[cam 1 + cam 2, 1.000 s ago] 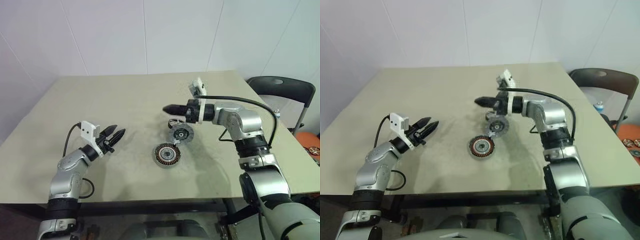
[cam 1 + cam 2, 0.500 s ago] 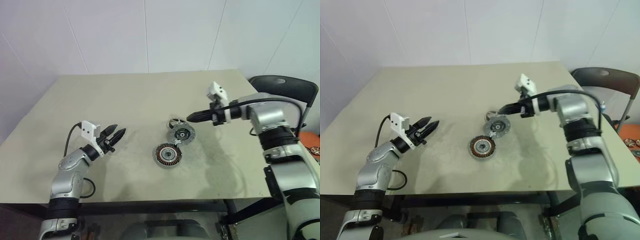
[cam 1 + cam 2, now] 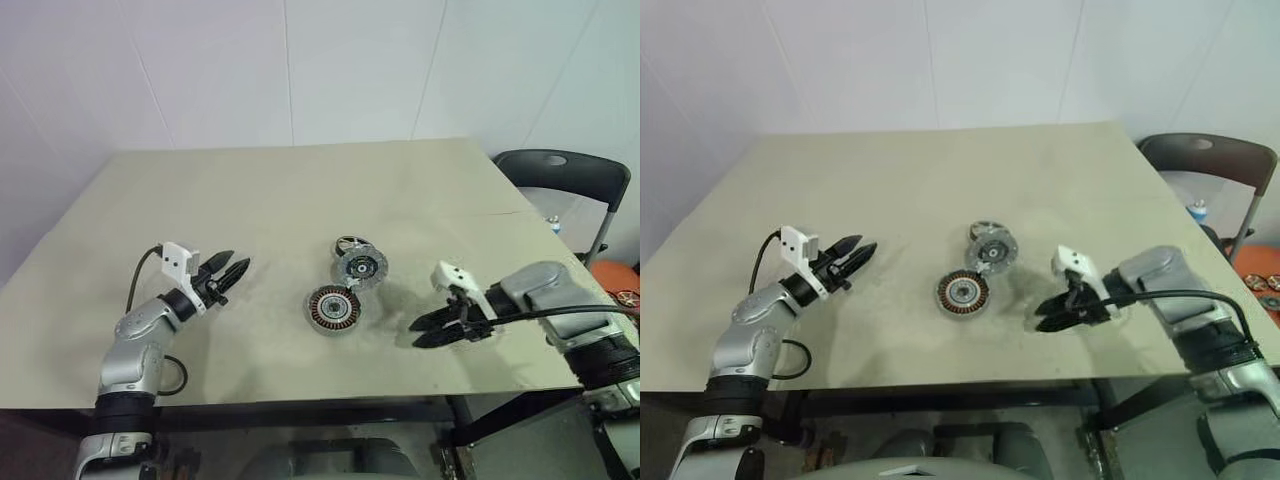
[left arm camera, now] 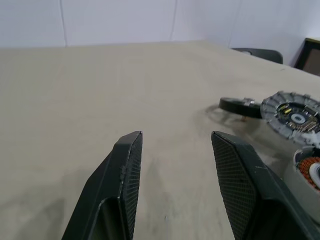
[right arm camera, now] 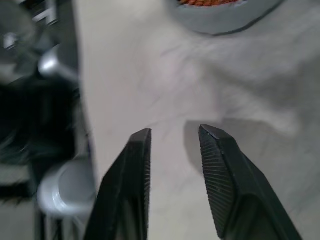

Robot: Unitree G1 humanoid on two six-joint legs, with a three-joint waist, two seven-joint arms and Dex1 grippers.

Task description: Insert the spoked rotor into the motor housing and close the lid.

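Observation:
The lid, a silver disc with a black hub, lies mid-table, its edge against the motor housing [image 3: 333, 308] with its copper windings. Just behind the lid lies a black ring [image 3: 347, 243] with spokes, the rotor. My left gripper [image 3: 238, 262] hovers open and empty, left of the parts and pointing toward them; its wrist view shows the lid and rotor ahead. My right gripper [image 3: 414, 334] is low over the table to the right of the housing, near the front edge, open by a small gap and empty. The housing's rim [image 5: 225, 17] shows beyond its fingers.
The beige table [image 3: 250, 190] ends close in front of my right gripper, and the floor below shows past that edge [image 5: 82, 100]. A black chair [image 3: 560, 165] stands off the table's right side. A white wall is behind.
My right arm has pulled away from above the rotor, back and down toward the table's front right, and its shut fingers have parted. The left gripper and the parts have stayed put.

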